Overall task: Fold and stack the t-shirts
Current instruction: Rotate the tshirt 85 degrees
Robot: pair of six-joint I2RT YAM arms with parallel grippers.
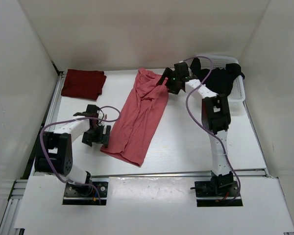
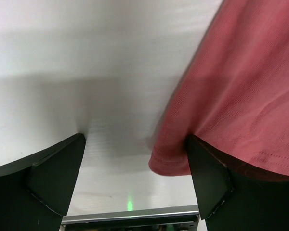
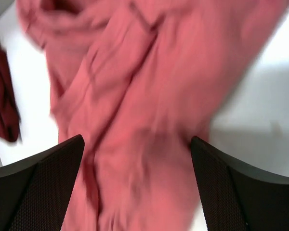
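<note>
The salmon pink t-shirt lies stretched out diagonally across the middle of the table, bunched at its far end. My left gripper is open at the shirt's near left edge. In the left wrist view the pink hem corner sits between the fingers, against the right finger. My right gripper is open over the shirt's far end, with pink cloth spread below its jaws. The dark maroon t-shirt lies folded at the far left. The black t-shirt is piled in the basket.
A white perforated basket stands at the far right against the wall. White walls enclose the table on three sides. The maroon shirt's edge shows at the left of the right wrist view. A purple cable loops beside the left arm.
</note>
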